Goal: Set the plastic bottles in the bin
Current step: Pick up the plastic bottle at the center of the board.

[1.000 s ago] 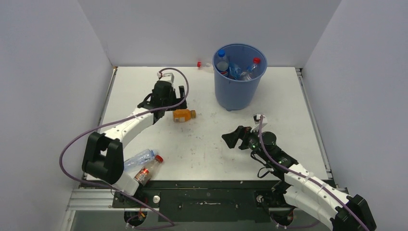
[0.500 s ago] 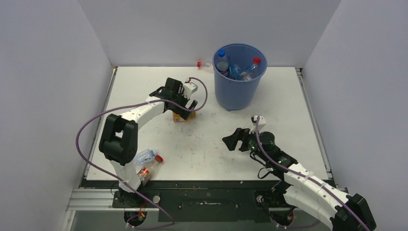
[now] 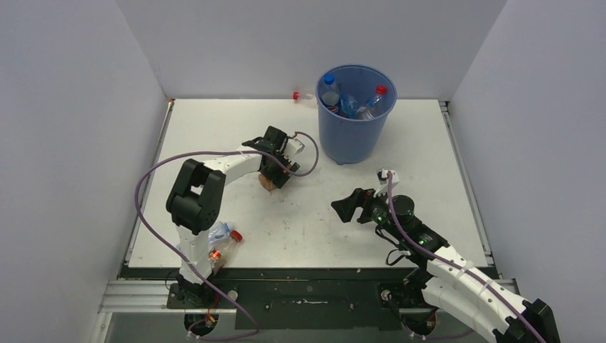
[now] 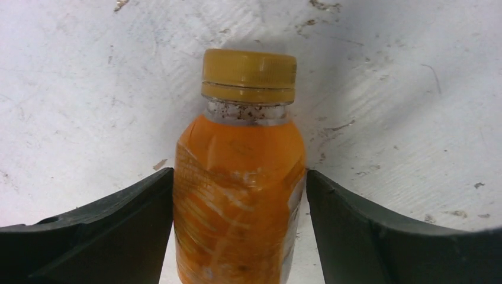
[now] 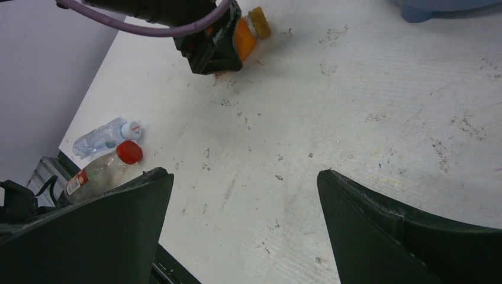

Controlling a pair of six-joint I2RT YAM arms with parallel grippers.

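An orange-filled bottle (image 4: pixel 240 195) with a yellow cap lies on the white table (image 3: pixel 214 136) left of the bin (image 3: pixel 355 121). My left gripper (image 4: pixel 240 173) straddles its body, one finger against each side; from above the gripper (image 3: pixel 276 170) covers most of the bottle (image 3: pixel 267 183). The round blue bin holds several bottles, one blue-capped (image 3: pixel 329 88), one red-capped (image 3: pixel 376 98). Two more bottles lie at the front left: a clear one (image 3: pixel 218 230) and a red-capped one (image 3: pixel 224 245). My right gripper (image 3: pixel 344 207) hovers open over bare table right of centre, holding nothing.
A small red-capped bottle (image 3: pixel 300 96) lies against the back wall left of the bin. Grey walls close in both sides and the back. The left arm's purple cable (image 3: pixel 150 186) loops over the table's left part. The bin's base (image 5: pixel 438 7) edges the right wrist view.
My left gripper turned, came down over the orange bottle and narrowed its jaws onto its sides. The right arm barely moved.
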